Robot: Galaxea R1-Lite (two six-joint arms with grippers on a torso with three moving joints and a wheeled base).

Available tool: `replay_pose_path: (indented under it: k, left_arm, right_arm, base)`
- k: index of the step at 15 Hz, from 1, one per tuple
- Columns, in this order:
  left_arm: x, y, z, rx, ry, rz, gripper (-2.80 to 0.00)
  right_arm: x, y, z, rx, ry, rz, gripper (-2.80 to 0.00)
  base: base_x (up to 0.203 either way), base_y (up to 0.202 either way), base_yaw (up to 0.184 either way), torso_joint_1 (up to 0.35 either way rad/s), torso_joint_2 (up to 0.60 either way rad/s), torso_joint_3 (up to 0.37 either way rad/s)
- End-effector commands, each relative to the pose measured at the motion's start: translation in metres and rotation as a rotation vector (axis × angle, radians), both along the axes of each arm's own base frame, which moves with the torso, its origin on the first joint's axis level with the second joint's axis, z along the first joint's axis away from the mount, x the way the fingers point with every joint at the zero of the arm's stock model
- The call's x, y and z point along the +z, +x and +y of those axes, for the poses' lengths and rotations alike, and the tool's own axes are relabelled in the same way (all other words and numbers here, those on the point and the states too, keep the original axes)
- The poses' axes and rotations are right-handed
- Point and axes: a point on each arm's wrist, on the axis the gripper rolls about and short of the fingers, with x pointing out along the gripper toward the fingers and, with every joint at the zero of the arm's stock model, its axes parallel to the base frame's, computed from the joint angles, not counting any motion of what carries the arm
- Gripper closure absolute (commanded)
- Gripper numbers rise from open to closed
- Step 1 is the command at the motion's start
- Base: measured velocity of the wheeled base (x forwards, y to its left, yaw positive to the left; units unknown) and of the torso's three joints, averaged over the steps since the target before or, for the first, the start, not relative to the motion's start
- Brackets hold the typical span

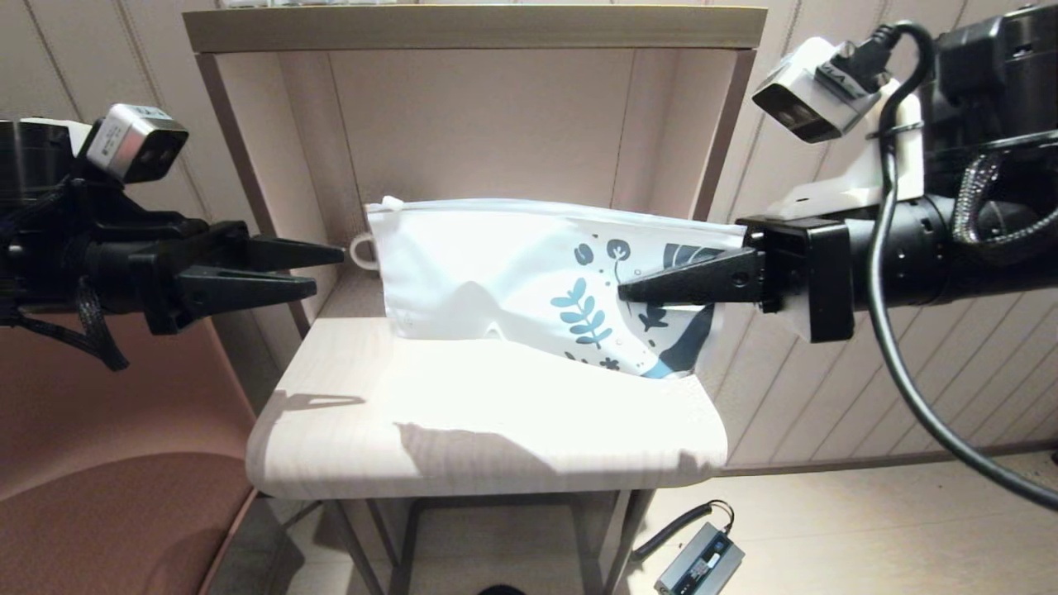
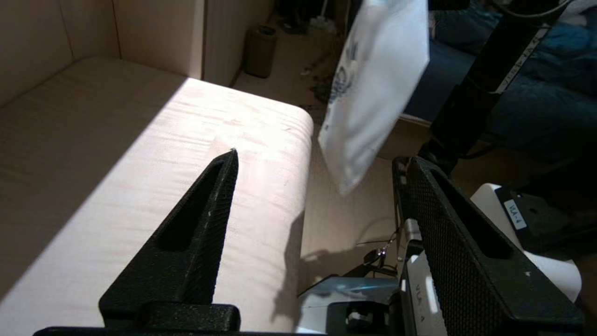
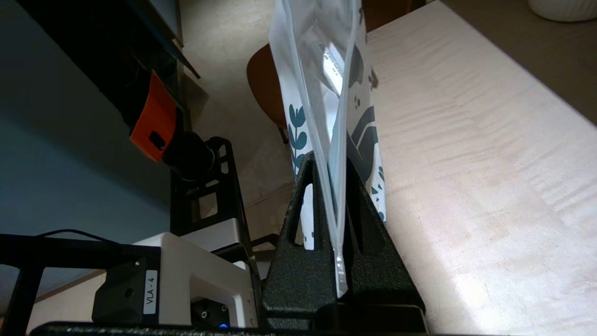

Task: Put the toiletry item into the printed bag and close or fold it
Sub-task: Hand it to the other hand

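Observation:
The printed bag (image 1: 479, 256) hangs upright over the pale table (image 1: 463, 413), its leaf-printed end on the right and its slider (image 1: 393, 202) at the top left. My right gripper (image 1: 620, 291) is shut on the printed end; in the right wrist view its fingers (image 3: 298, 219) clamp the bag's (image 3: 317, 56) top edge. A pale labelled shape shows inside the bag through its open mouth there; I cannot tell whether it is the toiletry item, which is otherwise out of sight. My left gripper (image 1: 329, 269) is open and holds nothing, just left of the slider end. In the left wrist view the bag (image 2: 373, 93) hangs ahead of it.
A white ribbed mug (image 3: 564, 9) stands at the back of the table, its handle (image 1: 361, 250) peeking out behind the bag. A shelf board (image 1: 471, 29) and side walls enclose the back. A brown chair (image 1: 99, 496) is at the left, a grey device (image 1: 698, 562) on the floor.

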Motion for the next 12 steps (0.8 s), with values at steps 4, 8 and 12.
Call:
replay_pose_path:
  k: [4, 8, 12]
  left_arm:
    - [-0.011, 0.006, -0.022, -0.072, 0.003, 0.035, -2.80]
    - [-0.013, 0.004, -0.026, -0.086, 0.002, 0.029, -2.80]
    - [-0.022, 0.003, -0.030, -0.112, -0.004, -0.070, -2.80]
  right_arm:
    - [-0.002, -0.004, 0.010, 0.048, -0.001, 0.003, 0.00]
    - [-0.006, -0.002, 0.026, 0.095, -0.008, 0.016, 0.00]
    - [-0.010, 0.000, 0.033, 0.114, -0.016, 0.028, 0.00]
  base:
    - [0.000, 0.000, 0.000, 0.000, 0.00, 0.000]
    - [0.000, 0.000, 0.000, 0.000, 0.00, 0.000]
    - [0.000, 0.000, 0.000, 0.000, 0.00, 0.000]
